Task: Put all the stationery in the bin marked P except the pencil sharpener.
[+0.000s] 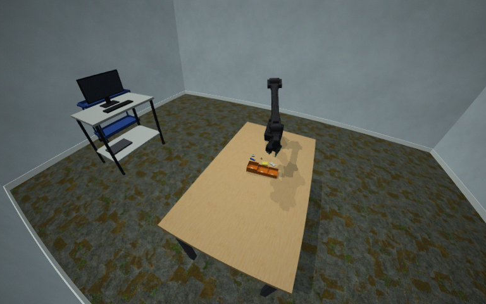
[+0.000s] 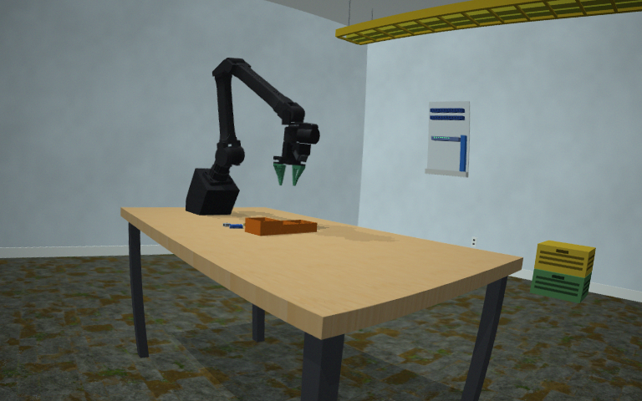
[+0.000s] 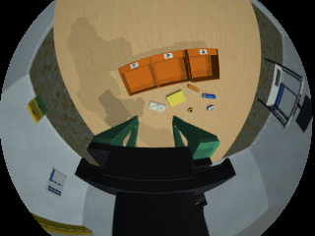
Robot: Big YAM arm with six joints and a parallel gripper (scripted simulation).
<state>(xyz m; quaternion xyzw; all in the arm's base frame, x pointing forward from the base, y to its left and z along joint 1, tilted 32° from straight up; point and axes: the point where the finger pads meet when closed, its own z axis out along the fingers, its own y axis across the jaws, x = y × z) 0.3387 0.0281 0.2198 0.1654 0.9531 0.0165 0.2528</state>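
Observation:
My gripper (image 2: 287, 180) with green fingers hangs open and empty well above the table, on the arm's side of the orange bins; it also shows in the wrist view (image 3: 157, 133). Three orange bins (image 3: 169, 70) stand in a row on the table, each with a small label that bears a letter. Between the bins and me lie a yellow pad (image 3: 175, 98), a white piece (image 3: 157, 105), an orange stick (image 3: 193, 87), a blue piece (image 3: 208, 96), a small white-blue piece (image 3: 211, 108) and a tiny dark thing (image 3: 191, 109).
The arm's black base (image 2: 211, 197) stands at the table's far end. The bins (image 1: 262, 169) and the small things (image 1: 253, 156) sit on the far half of the wooden table. A desk with a monitor (image 1: 101, 87) stands off to the side.

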